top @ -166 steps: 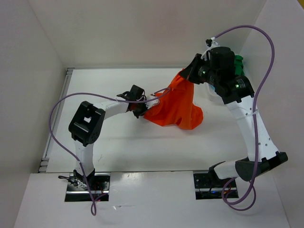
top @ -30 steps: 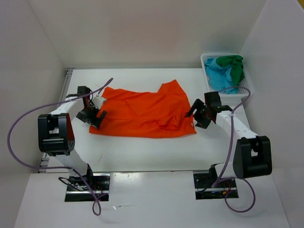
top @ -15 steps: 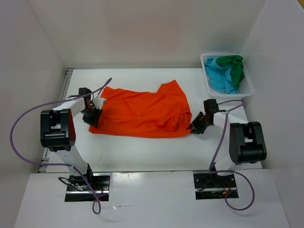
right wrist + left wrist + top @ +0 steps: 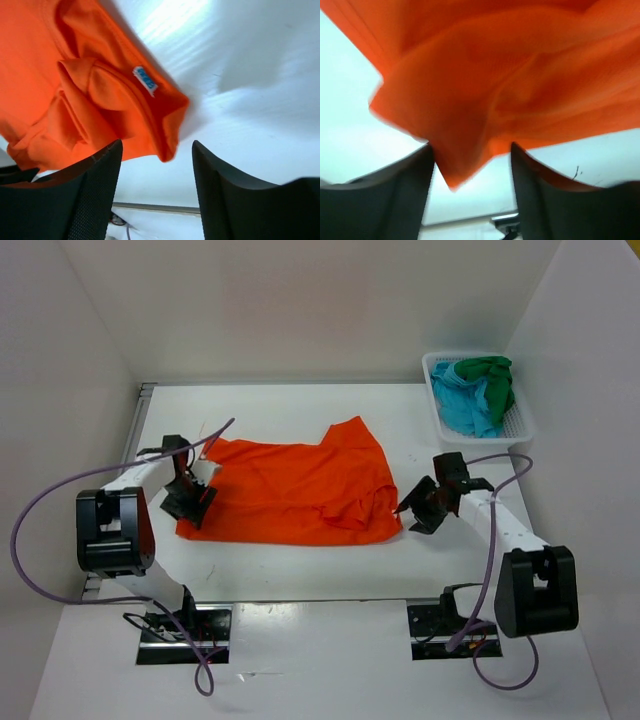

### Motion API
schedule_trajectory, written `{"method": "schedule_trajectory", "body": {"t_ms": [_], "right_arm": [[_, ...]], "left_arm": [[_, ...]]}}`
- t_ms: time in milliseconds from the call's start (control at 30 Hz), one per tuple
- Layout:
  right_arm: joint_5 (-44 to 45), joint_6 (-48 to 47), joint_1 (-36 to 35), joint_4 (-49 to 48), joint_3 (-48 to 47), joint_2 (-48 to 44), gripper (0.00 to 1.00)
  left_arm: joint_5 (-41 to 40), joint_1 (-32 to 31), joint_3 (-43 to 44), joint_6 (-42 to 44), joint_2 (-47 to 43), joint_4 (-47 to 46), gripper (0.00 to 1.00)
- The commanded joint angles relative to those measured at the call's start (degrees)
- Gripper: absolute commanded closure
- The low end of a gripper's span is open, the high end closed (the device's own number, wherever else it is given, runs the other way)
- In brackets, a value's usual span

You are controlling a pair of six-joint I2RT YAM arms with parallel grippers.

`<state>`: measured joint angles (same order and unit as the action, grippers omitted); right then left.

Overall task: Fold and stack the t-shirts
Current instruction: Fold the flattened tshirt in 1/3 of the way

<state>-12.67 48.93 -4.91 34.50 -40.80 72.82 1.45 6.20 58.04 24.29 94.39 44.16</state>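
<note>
Here the work is at the spreading step of the first fold: the orange t-shirt [image 4: 300,490] lies opened out on the white table [image 4: 300,565], fairly flat on its left side but bunched and wrinkled along its right side. The turquoise t-shirt [image 4: 465,405] and the dark green t-shirt [image 4: 492,375] sit heaped in the white mesh basket [image 4: 525,422] at the far right corner, so 2 of the 3 garments are untouched.

The left gripper [image 4: 190,502] sits low at the shirt's left edge. In its wrist view the jaws stand apart, with a corner of orange cloth hanging in the gap; nothing looks pinched. The right gripper [image 4: 420,510] is just beside the shirt's right edge, jaws likewise parted and empty, and its camera shows the rumpled neckline with a small blue label [image 4: 145,80] just ahead of the fingers [image 4: 100,190].

Next, I judge, the left gripper needs to move over to the bunched cloth at the shirt's right side to smooth the right-hand wrinkles before any fold. Uneven pulling would drag the whole shirt sideways.
</note>
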Motion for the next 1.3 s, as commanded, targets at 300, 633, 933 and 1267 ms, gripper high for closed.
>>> {"method": "schedule_trajectory", "body": {"t_ms": [300, 633, 933, 1267], "right_arm": [[6.88, 5.11, -3.17, 6.12, -1.67, -9.71, 0.36], [6.17, 5.66, -3.79, -5.32, 3.79, -3.21, 0.34], [6.16, 4.6, -3.79, -6.73, 4.94, -2.42, 0.34], [5.11, 4.07, -3.79, -8.31, 6.17, -0.75, 0.34]], "left_arm": [[-9.21, -8.54, 16.2, 4.6, -13.87, -0.11, 0.1], [-2.9, -48.72, 14.46, 18.6, -2.05, -10.32, 0.1], [3.28, -53.83, 21.84, 15.62, 10.98, -13.22, 0.31], [7.95, -56.56, 22.74, 15.09, 14.16, -10.24, 0.35]]}}
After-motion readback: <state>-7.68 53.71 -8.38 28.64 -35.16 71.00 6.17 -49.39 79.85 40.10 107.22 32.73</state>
